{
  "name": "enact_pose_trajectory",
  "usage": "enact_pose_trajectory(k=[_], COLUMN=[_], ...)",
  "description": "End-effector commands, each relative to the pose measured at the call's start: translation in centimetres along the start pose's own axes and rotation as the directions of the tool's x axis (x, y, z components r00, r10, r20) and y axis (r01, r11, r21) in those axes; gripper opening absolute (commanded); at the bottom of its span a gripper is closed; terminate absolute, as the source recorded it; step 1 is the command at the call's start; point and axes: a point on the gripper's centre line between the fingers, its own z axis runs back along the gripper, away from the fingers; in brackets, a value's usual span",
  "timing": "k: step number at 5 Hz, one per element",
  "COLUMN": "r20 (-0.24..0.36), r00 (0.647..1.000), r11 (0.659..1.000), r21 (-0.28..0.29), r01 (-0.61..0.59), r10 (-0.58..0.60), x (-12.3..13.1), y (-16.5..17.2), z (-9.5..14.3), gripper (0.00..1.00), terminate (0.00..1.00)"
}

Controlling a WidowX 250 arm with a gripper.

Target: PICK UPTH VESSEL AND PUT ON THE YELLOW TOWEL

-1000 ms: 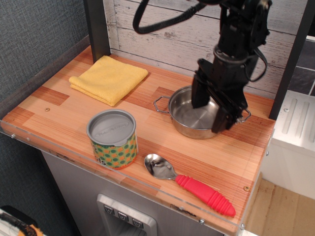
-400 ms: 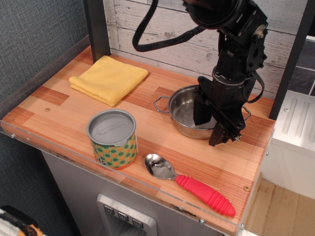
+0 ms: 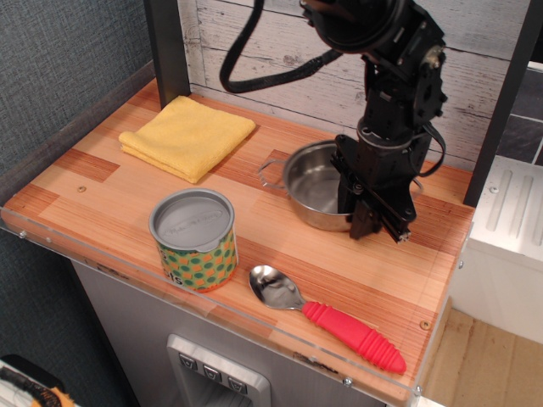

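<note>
Two black fingers (image 3: 366, 222) of the gripper (image 3: 361, 214) have drawn together on the right wall of the vessel (image 3: 316, 188), one inside, one outside; a second ago they stood wider apart. The pot has shifted slightly left and sits on the wooden table (image 3: 102, 197), well apart from the yellow towel (image 3: 187, 136) at back left.

Striped orange-brown wooden countertop (image 3: 110, 199) with clear acrylic front edge, whitewashed horizontal plank back wall (image 3: 297, 34), grey textured left wall (image 3: 59, 59), dark vertical post (image 3: 167, 51) at the back-left corner, pale wood floor (image 3: 488, 360) lower right.
</note>
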Motion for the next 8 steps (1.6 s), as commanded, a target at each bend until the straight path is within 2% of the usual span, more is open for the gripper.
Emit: enact_pose_trajectory(k=[1,2,4,5,6,8], r20=[0.050,0.043,0.009,-0.001,-0.059,-0.050], r00=[0.998,0.998,0.991,0.986,0.984,0.963], r11=[0.997,0.989,0.970,0.961,0.960,0.946], r21=[0.077,0.140,0.204,0.226,0.234,0.207], r01=[-0.030,-0.052,-0.133,-0.161,-0.151,-0.251], r10=[0.026,0.047,0.133,0.165,0.169,0.266], x=[-1.2,-1.8,-4.1,-5.9,-7.1,-9.0], y=[1.0,2.4,5.7,7.8,9.4,13.0], z=[3.1,5.0,7.0,7.0,6.5,4.9], gripper=[0.00,0.00,0.00,0.00,0.00,0.00], terminate=[0.00,0.00,0.00,0.00,0.00,0.00])
